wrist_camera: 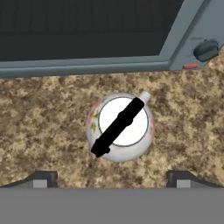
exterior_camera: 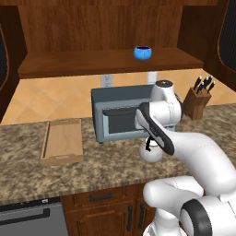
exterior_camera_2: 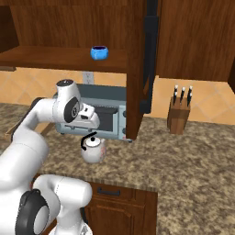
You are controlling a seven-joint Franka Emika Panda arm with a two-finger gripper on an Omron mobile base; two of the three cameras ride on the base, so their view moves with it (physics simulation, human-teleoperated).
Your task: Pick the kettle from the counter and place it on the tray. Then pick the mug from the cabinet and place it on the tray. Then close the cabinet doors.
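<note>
The dark wooden cabinet stands open above the long granite surface, its doors swung out, with the grey toaster oven set against the wall beneath its shelf and the light wooden tray lying bare well to the left of the oven. Just in front of the oven sits the kettle on the surface, its black handle running diagonally across the lid, and the claw hangs right above it with both tips spread wide, apart from it and holding nothing. Up on the cabinet shelf the little blue mug stands upright, and a knife block rests near the wall to the right.
</note>
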